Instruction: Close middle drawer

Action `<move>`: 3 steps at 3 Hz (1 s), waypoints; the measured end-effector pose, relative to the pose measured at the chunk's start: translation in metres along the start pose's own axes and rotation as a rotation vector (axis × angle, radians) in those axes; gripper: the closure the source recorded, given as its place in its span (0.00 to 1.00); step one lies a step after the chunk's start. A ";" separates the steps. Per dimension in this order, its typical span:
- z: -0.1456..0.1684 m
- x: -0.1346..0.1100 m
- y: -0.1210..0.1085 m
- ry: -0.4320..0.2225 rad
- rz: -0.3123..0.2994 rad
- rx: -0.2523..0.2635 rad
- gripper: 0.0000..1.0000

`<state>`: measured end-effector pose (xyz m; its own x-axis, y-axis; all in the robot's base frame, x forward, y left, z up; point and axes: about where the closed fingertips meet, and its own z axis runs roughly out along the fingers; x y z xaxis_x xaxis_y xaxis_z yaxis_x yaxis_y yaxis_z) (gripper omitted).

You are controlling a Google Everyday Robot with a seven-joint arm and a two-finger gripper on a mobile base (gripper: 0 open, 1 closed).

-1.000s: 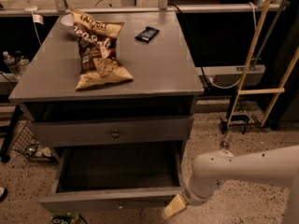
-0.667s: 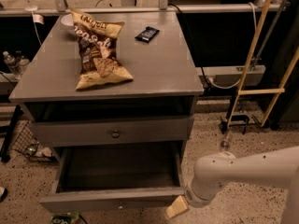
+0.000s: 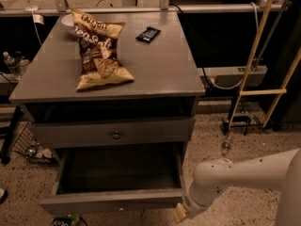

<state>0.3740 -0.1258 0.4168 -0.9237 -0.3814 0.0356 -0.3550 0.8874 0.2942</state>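
Since the middle drawer [image 3: 113, 202] is a wide wooden box of stiff grey boards, I judge it fairly heavy but rigid, likely to slide under a flat push with no danger of bending. Its painted front looks smooth, so a push landing off-square may slip sideways. It stands pulled well out at the bottom of the cabinet, below the shut upper drawer [image 3: 70, 134] with its larger round knob [image 3: 116, 135], its deep dark box open to view. Its long axis runs left to right across the picture, parallel with the front edge of the counter [image 3: 155, 69], and its front faces the camera, so closing means travel straight back into the cabinet. No grasp seems needed: the slim front panel is the place to press, best near its middle so that the box does not rack. The hand [image 3: 180, 213] sits low at the panel's right end, just beside it or touching it; whether it is apart or together I cannot tell.
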 end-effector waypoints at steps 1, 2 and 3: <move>0.008 -0.002 0.007 0.000 -0.013 -0.020 0.72; 0.013 -0.010 0.016 -0.045 -0.047 -0.014 0.95; 0.009 -0.035 0.027 -0.155 -0.082 0.005 1.00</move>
<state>0.3957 -0.0862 0.4145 -0.9028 -0.4081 -0.1357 -0.4301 0.8565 0.2852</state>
